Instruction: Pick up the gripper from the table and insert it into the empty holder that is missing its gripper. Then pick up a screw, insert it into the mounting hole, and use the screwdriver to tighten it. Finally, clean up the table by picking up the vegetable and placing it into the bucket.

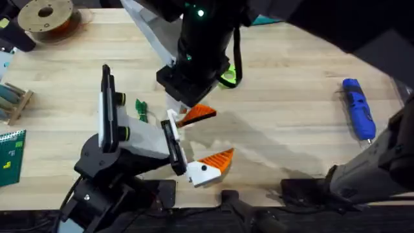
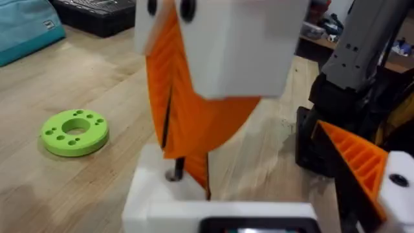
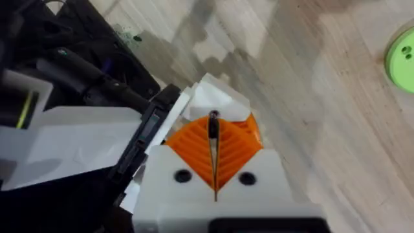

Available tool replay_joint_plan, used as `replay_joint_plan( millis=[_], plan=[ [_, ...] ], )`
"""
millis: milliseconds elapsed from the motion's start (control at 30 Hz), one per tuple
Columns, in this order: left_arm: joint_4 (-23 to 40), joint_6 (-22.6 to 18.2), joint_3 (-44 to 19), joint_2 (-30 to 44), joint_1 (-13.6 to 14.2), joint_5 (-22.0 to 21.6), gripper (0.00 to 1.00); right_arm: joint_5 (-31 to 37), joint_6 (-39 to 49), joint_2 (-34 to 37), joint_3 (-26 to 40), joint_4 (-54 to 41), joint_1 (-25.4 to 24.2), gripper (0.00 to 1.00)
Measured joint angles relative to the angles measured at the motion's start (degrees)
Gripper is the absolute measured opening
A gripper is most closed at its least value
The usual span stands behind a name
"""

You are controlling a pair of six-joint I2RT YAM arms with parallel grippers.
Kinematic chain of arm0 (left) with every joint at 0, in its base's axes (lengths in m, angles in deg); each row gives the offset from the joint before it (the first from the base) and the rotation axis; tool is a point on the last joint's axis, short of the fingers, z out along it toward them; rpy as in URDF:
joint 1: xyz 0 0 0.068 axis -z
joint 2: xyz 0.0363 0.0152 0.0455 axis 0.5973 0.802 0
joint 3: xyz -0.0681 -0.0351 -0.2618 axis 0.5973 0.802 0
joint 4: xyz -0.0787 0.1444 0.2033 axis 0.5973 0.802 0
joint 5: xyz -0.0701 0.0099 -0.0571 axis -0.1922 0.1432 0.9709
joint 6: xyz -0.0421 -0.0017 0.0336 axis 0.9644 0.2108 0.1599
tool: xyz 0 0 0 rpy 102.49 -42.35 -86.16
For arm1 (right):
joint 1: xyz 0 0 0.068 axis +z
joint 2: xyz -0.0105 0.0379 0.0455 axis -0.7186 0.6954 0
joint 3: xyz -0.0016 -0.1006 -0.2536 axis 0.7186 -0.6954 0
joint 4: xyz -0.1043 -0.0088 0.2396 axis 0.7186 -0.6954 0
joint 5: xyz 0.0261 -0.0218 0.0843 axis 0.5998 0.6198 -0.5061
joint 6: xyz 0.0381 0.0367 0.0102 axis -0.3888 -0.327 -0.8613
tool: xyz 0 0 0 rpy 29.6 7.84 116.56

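Note:
My left gripper (image 1: pixel 194 145) stands open over the table. One finger carries an orange wedge (image 1: pixel 218 158). Its other finger is the white holder (image 1: pixel 171 123), where the orange gripper wedge (image 1: pixel 199 114) sits. My right gripper (image 3: pixel 215 162) reaches across and hangs just above that holder, its orange pads shut on a small dark screw (image 3: pixel 213 125). In the left wrist view the screw's tip (image 2: pixel 176 169) is at the holder's mounting hole. The blue screwdriver (image 1: pixel 359 109) lies at the far right. The dark-green vegetable (image 1: pixel 141 109) lies left of the holder. The bucket is out of view.
A lime-green ring disc (image 1: pixel 226 76) lies behind the right wrist. A brown spool (image 1: pixel 48 16) stands at the back left. A wooden rack (image 1: pixel 13 100) and a green board (image 1: pixel 10 155) sit at the left edge. Bare wood lies between the grippers and the screwdriver.

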Motion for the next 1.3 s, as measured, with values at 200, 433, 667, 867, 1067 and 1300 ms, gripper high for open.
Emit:
replay_joint_plan(
  millis=[200, 433, 667, 867, 1067, 1300],
  plan=[
    [0.00, 0.00, 0.00, 0.00, 0.00, 0.01, 0.987, 0.00, 0.02, -0.29, 0.00, -0.01, 0.00, 0.006],
    [0.00, 0.00, 0.00, 0.00, 0.00, -0.01, 0.987, 0.00, 0.22, -0.29, 0.00, 0.04, 0.00, 0.006],
    [0.00, 0.00, 0.00, 0.00, 0.00, 0.00, 0.987, 0.00, 0.42, -0.27, -0.14, 0.41, 0.02, 0.006],
    [0.07, 0.48, 0.00, 0.00, 0.00, 0.01, 0.987, -0.07, 0.44, -0.27, -2.19, 0.93, 0.00, 0.006],
    [0.07, 0.66, 0.00, 0.00, 0.00, 0.01, 0.987, -0.04, 0.43, -0.29, -2.23, 1.08, 0.00, 0.006],
    [0.00, 0.39, 0.00, -0.07, -0.02, -0.14, 0.987, -0.02, 0.44, -0.27, -2.53, 2.28, 0.02, 0.006]
  ],
)
